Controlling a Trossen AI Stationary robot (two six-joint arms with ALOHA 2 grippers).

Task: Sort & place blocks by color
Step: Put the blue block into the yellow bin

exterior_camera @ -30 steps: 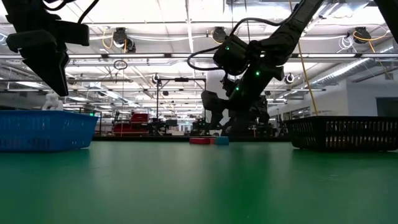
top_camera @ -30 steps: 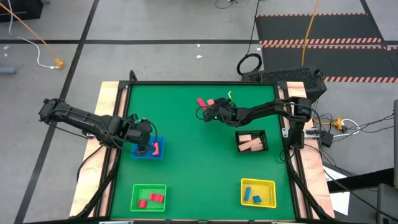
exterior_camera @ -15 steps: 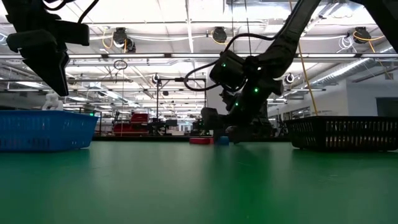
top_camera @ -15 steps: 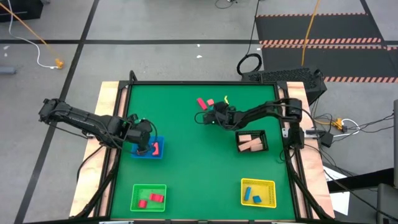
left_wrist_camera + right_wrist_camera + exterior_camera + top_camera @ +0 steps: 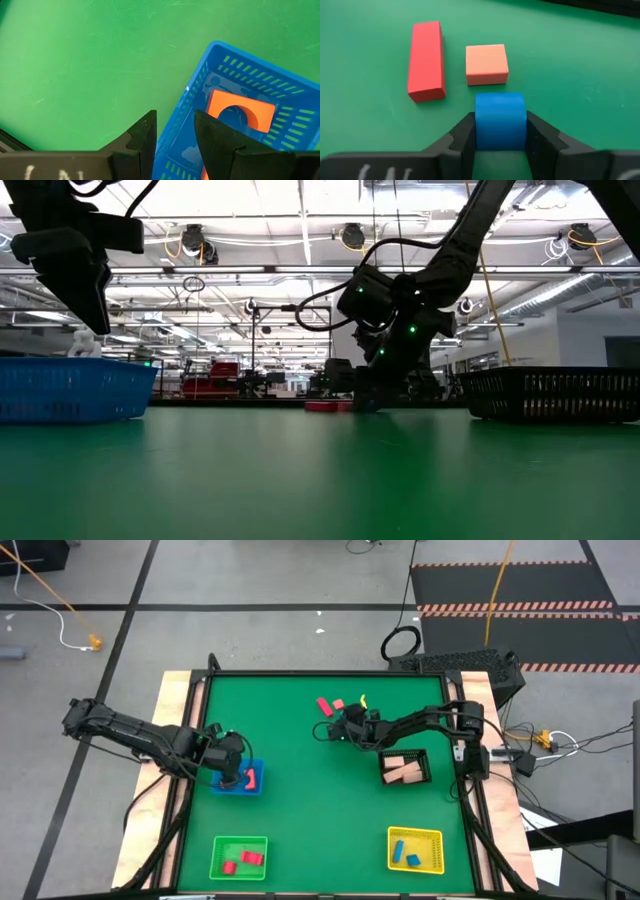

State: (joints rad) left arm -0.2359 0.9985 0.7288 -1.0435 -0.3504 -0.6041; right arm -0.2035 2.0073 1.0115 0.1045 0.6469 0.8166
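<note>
A blue block point(image 5: 500, 120) stands on the green table with my right gripper point(image 5: 500, 142) shut on it, at the table's far middle point(image 5: 340, 727). Just beyond it lie a red bar point(image 5: 426, 60) and a salmon cube point(image 5: 486, 64), flat on the table. My left gripper point(image 5: 175, 135) hangs open above the rim of the blue tray point(image 5: 192, 95), nothing between its fingers. A salmon arch point(image 5: 240, 107) lies flat in that tray. In the low view the right gripper point(image 5: 360, 398) reaches the table top and hides the blue block. My right gripper pinches the blue block by two opposite sides point(image 5: 479, 131), one finger point(image 5: 462, 137) on each. The fingers come slanting down from the table's right side. The block looks to rest on the table; whether it is lifted I cannot tell.
A black tray point(image 5: 403, 768) with cream blocks stands right of the right gripper. A yellow tray point(image 5: 415, 849) with blue blocks is at the near right, a green tray point(image 5: 239, 857) with red blocks at the near left. A small yellow piece point(image 5: 363, 698) is on the right gripper.
My right gripper has come down from above the table to the table top at the blue block, which now stands hidden behind it in the low view. The red bar and salmon cube have stayed in place.
</note>
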